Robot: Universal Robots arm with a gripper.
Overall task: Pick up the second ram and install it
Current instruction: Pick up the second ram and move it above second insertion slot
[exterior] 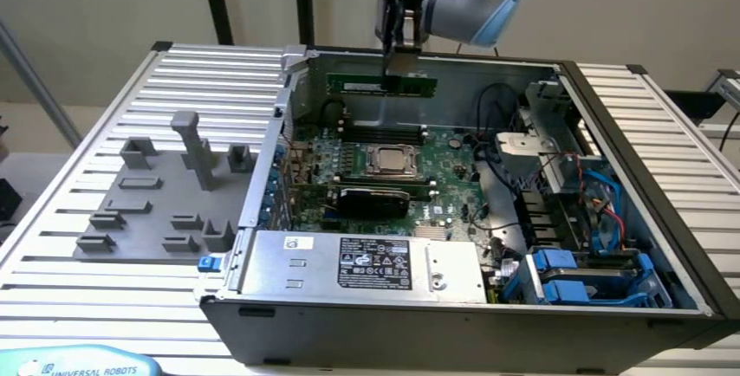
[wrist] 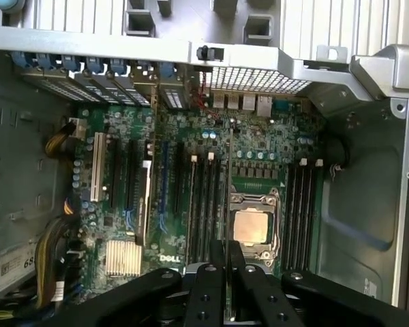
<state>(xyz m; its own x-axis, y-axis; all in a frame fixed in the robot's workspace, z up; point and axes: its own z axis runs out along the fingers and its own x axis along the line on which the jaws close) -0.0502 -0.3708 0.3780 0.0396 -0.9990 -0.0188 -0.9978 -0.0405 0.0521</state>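
Gripper (exterior: 399, 71) is closed on the second ram (exterior: 382, 84), pinching the top edge at about mid-length. The stick hangs level, long side horizontal, contacts down. The pick is done and the install is not: in the exterior view the stick is in the air in front of the far wall of the case (exterior: 486, 77), above the board and touching nothing but the fingers. In the wrist view the fingers (wrist: 208, 286) bracket a thin edge-on line running parallel to the memory slots (wrist: 201, 204), between that bank and the processor socket (wrist: 252, 225). My read is that orientation is about right, but I can't tell whether it sits over one particular slot. A second slot bank (wrist: 303, 211) lies on the other side of the socket. I can't tell whether any slot already holds a stick or whether the white latches are open. Left to do: descend, seat, latch. On the motherboard (exterior: 445, 155) near the slots I see a tall black card. The cables (exterior: 497, 103) loop near the slots' end toward the exterior view's right, and they are the likeliest snag. The power supply (exterior: 359, 263) is at the near end, well apart. The heatsink (wrist: 123, 257) and expansion slots (wrist: 116, 174) are off to the side. A grey fixture (exterior: 162, 194) sits outside the case on the table.
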